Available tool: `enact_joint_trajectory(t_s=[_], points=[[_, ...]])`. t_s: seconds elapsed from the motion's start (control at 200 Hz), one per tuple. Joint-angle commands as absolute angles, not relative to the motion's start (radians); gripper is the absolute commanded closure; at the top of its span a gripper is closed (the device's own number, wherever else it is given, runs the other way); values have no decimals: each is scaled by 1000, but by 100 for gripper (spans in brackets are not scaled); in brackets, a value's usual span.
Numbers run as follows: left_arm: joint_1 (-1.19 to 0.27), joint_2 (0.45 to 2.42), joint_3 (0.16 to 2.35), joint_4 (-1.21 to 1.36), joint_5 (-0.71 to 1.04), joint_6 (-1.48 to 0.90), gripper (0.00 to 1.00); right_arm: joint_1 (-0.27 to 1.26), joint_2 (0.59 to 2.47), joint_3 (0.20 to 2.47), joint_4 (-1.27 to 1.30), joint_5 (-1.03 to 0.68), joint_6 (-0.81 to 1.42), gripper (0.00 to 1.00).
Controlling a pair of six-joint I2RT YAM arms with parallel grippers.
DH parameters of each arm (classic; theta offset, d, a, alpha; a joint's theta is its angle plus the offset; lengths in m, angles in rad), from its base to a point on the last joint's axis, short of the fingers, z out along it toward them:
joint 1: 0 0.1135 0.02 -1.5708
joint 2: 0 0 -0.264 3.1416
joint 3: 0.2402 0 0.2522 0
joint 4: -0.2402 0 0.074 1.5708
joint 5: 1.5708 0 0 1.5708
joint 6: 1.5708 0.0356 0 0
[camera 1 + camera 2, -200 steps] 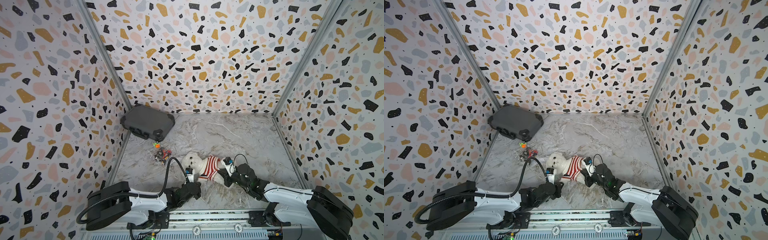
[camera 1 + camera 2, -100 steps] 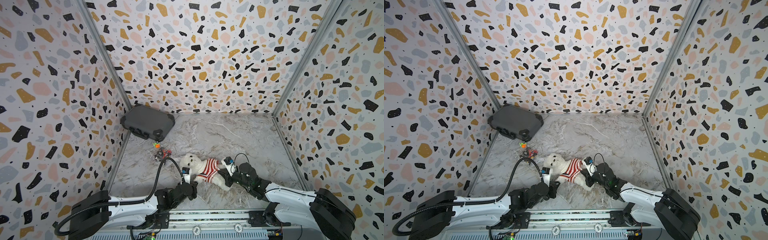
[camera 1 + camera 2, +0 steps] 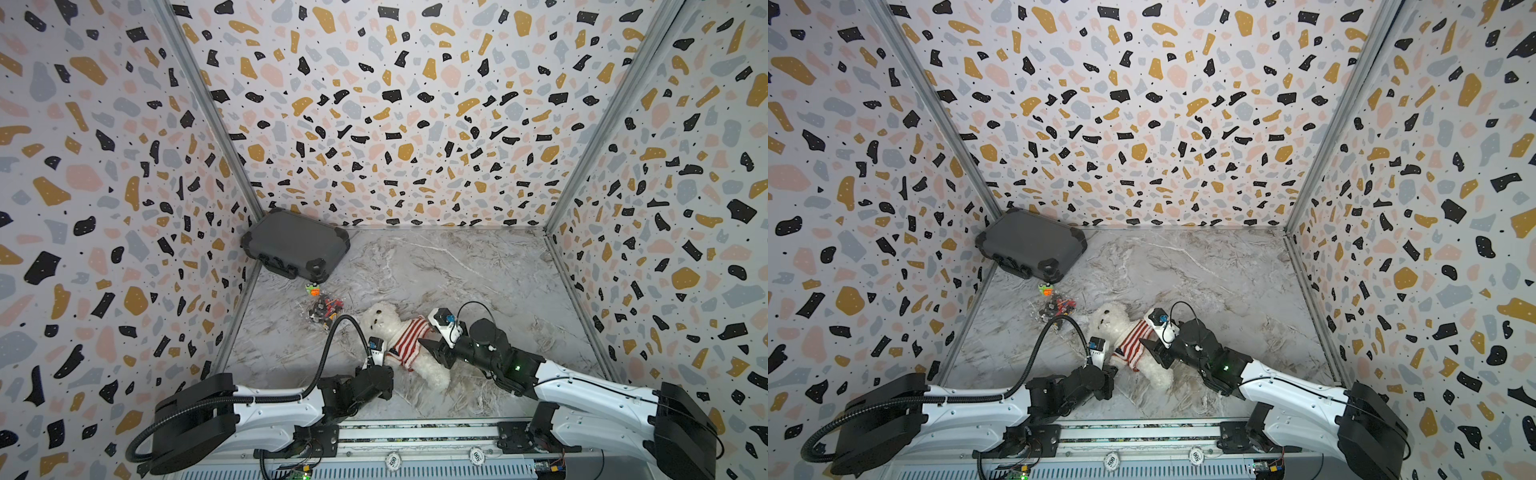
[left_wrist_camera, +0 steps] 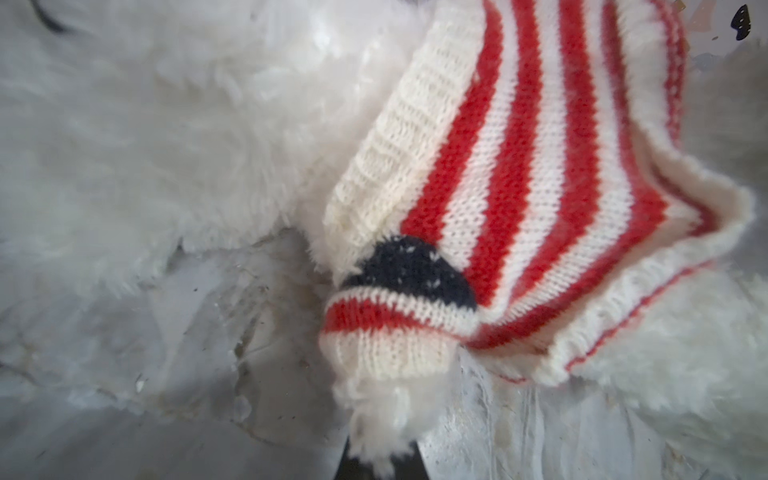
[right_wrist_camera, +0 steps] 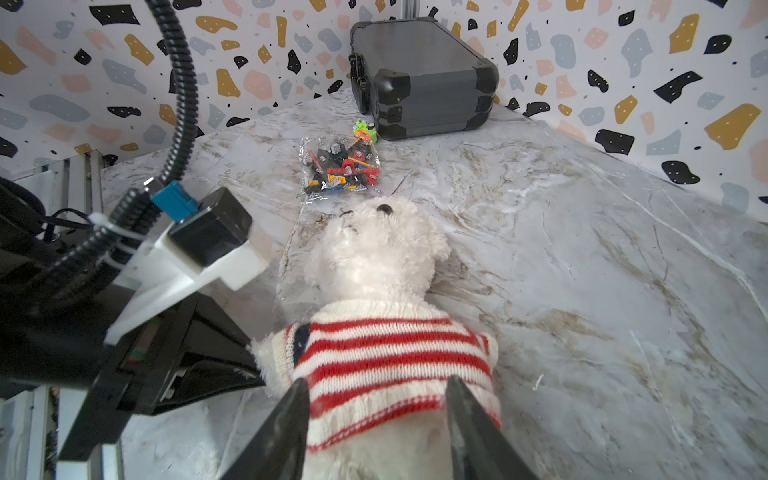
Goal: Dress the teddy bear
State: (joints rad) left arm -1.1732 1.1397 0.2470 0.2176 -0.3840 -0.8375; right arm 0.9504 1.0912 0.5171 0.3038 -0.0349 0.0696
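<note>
White teddy bear [image 3: 380,318], low left end effector [image 4: 380,463] pinching paw [image 4: 386,411], right end effector [image 5: 376,382] open

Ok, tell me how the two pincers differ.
The left pincer is shut on the bear, at a paw; the right pincer is open. The left pincer comes at the bear's side; the right pincer stands either side of the sweater hem. Both are black and at the bear.

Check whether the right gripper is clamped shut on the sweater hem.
No, the right gripper has its jaws standing apart, one on either side of the hem of the sweater.
</note>
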Motion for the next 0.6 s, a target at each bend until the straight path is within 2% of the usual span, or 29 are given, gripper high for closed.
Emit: enact_joint_trajectory(t_s=[0.0, 0.165, 0.4, 0.466, 0.596], points=[[-1169, 1149, 272, 275, -394, -824, 100, 959, 1185, 578, 283, -72, 29, 45], [-1169, 1152, 264, 294, -390, -829, 100, 972, 1336, 658, 283, -73, -14, 42], [-1169, 1167, 238, 355, -386, -845, 100, 1005, 1457, 705, 295, -34, -42, 39], [-1169, 1175, 231, 372, -385, -855, 100, 1015, 1484, 710, 296, -1, -49, 41], [-1169, 1183, 213, 413, -385, -873, 100, 1014, 1504, 703, 299, 68, -66, 54]])
